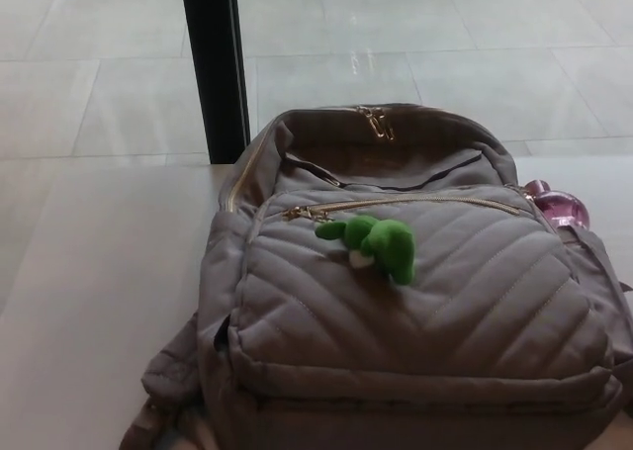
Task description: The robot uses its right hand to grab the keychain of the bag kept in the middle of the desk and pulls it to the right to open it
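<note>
A grey quilted backpack lies on the desk and fills the middle and right of the head view. A green plush keychain hangs from the gold zipper pull at the left end of the front pocket's zipper. That zipper runs right along the pocket top and looks closed. A second gold zipper pull sits at the top of the bag. Neither of my hands shows in the view.
The pale desk surface stretches out left of the bag. A pink round object sits behind the bag's right shoulder. A black vertical post stands behind the desk, with tiled floor beyond.
</note>
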Controlling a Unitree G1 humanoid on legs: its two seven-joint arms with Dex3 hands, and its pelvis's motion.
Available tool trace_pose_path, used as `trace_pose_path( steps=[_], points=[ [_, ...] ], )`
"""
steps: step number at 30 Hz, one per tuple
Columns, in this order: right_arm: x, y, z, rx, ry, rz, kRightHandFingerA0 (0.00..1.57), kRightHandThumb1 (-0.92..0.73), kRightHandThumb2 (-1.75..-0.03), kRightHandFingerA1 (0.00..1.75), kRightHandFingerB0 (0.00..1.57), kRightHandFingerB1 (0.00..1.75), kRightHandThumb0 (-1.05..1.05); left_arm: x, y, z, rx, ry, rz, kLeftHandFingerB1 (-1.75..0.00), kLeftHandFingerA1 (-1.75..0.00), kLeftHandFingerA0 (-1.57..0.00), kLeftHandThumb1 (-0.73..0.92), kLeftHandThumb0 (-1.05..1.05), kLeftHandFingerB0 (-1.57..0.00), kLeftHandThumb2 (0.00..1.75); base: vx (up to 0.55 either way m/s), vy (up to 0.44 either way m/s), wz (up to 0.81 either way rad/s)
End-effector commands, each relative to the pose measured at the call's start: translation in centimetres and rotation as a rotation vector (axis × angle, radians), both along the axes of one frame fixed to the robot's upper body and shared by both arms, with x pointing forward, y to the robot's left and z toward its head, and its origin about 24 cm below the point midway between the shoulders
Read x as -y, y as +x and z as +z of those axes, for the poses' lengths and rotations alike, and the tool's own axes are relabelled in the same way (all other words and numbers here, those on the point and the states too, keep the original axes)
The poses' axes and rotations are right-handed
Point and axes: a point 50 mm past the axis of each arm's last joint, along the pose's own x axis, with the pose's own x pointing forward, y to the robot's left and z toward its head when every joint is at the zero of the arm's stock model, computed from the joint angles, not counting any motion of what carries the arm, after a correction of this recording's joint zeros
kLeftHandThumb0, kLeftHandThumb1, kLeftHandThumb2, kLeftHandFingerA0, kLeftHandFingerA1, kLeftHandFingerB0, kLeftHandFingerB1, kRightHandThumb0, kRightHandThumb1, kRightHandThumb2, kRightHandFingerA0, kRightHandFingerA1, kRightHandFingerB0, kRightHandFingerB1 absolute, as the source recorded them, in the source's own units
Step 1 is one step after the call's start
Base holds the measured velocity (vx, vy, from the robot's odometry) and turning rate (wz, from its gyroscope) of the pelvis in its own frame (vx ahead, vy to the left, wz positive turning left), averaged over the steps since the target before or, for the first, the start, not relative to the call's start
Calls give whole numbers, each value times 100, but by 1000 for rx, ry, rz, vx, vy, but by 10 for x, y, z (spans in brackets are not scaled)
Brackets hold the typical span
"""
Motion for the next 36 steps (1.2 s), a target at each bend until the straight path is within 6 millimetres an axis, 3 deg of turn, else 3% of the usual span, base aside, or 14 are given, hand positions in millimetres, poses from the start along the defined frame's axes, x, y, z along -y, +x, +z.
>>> trace_pose_path(
  steps=[1,7,12,15,16,17,18,20,22,27,28,29,30,36],
  points=[
    [12,-2,11,121,68,-156,57,-52,-86,80,17,45,-63,-6,-4,2,-3,-17,36,-119,-135,-87,-6,-69,-83,121,0,0,0],
    [27,12,32,274,78,-274,49,-66,-60,61,17,30,-62,-6,-4,1,-30,-5,28,-118,-139,-91,-7,-73,-80,118,0,0,0],
    [32,67,88,528,68,-276,39,-56,-89,58,7,30,-72,-6,-3,2,-39,-7,13,-113,-136,-101,-4,-68,-76,116,0,0,0],
    [18,105,132,729,105,-236,49,-54,-90,65,5,37,-74,-7,-5,1,-20,-29,55,-117,-134,-92,-7,-65,-84,116,5,2,2],
    [14,115,143,767,104,-213,49,-66,-60,58,10,35,-73,-7,-6,1,-22,-27,50,-120,-137,-73,-13,-69,-77,125,0,0,0],
    [8,125,155,805,108,-193,44,-50,-90,61,9,46,-74,-7,-5,1,-21,-30,48,-119,-135,-92,-7,-67,-87,117,0,0,0],
    [1,133,168,830,96,-170,49,-66,-60,54,16,36,-76,-6,-4,1,-18,-34,45,-119,-137,-93,-8,-70,-84,118,0,0,0],
    [-13,144,185,840,46,-98,45,-53,-90,63,12,45,-74,-6,-3,2,-19,-33,36,-119,-136,-94,-7,-65,-86,117,0,0,0],
    [-28,153,195,843,24,-27,53,-66,-60,61,23,31,-64,-6,-4,2,-29,-35,28,-118,-133,-82,-9,-81,-76,119,0,0,0],
    [-43,148,175,702,-1,77,60,-51,-86,71,24,46,-70,-12,-7,6,10,-1,40,-122,-143,-86,18,-105,-57,130,0,0,0],
    [-42,145,168,672,-4,73,61,-62,-59,63,29,36,-65,-14,-9,7,13,20,41,-134,-146,-73,21,-103,-54,126,0,0,0],
    [-31,135,144,595,39,28,53,-62,-59,61,28,37,-62,-18,-12,9,16,50,54,-123,-158,-124,22,-105,-62,131,0,0,0],
    [-25,128,132,578,84,0,52,-63,-59,70,25,38,-57,-21,-15,10,12,53,57,-137,-150,-74,21,-99,-53,141,0,0,0],
    [11,94,86,458,128,-266,47,-52,-83,77,19,47,-54,-32,-24,15,-59,66,84,-116,-134,-97,21,-84,-68,139,0,0,0]
  ],
)
